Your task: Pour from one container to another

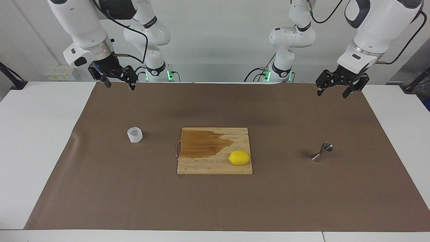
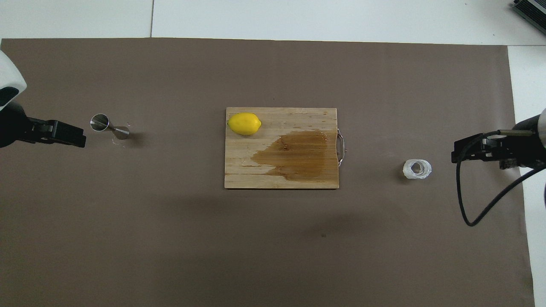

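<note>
The small clear textured glass cup [image 1: 134, 134] [image 2: 417, 169] stands on the brown mat toward the right arm's end of the table. The steel hourglass jigger [image 1: 322, 152] [image 2: 108, 126] stands on the mat toward the left arm's end. My right gripper [image 1: 120, 85] [image 2: 457, 152] hangs open and empty in the air over the mat's right end, apart from the cup. My left gripper [image 1: 332, 93] [image 2: 80, 137] hangs open and empty over the mat's left end, apart from the jigger.
A wooden cutting board [image 1: 201, 164] [image 2: 243, 170] with a dark wet patch and a metal handle lies mid-table. A yellow lemon [image 1: 239, 157] [image 2: 244, 123] rests on its corner. The brown mat [image 1: 215, 201] covers most of the white table [image 1: 33, 134].
</note>
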You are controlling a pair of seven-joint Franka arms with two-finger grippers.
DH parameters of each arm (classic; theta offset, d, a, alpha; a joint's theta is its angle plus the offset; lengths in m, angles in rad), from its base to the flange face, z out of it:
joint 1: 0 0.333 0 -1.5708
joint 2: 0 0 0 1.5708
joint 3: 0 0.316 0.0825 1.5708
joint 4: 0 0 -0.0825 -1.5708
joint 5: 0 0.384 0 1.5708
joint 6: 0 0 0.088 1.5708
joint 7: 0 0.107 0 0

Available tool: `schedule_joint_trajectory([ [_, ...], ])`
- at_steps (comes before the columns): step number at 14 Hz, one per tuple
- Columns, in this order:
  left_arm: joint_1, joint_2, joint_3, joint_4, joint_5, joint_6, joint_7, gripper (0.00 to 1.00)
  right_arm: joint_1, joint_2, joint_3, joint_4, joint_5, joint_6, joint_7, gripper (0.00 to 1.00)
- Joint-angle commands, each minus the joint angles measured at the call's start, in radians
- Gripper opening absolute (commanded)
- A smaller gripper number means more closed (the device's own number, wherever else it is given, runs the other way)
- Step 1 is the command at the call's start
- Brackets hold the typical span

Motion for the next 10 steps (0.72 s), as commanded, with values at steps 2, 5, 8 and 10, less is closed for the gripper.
schedule_joint_trajectory([
  [2, 0.003, -0.007, 0.003, -0.007, -0.009, -0.008, 0.010, 1.00, -0.012, -0.003, 0.005, -0.003, -0.003, -0.007, -0.028, 1.00],
  [5, 0.003, -0.007, 0.002, -0.007, -0.009, -0.009, 0.013, 1.00, -0.010, -0.003, 0.005, -0.003, -0.003, -0.007, -0.028, 1.00],
  [8, 0.004, -0.007, 0.003, -0.007, -0.009, 0.003, -0.001, 1.00, -0.012, -0.003, 0.003, -0.003, -0.003, -0.007, -0.028, 1.00],
  [10, 0.035, -0.003, 0.003, -0.006, -0.020, 0.023, -0.013, 1.00, -0.012, -0.003, 0.005, -0.003, -0.003, -0.007, -0.028, 1.00],
])
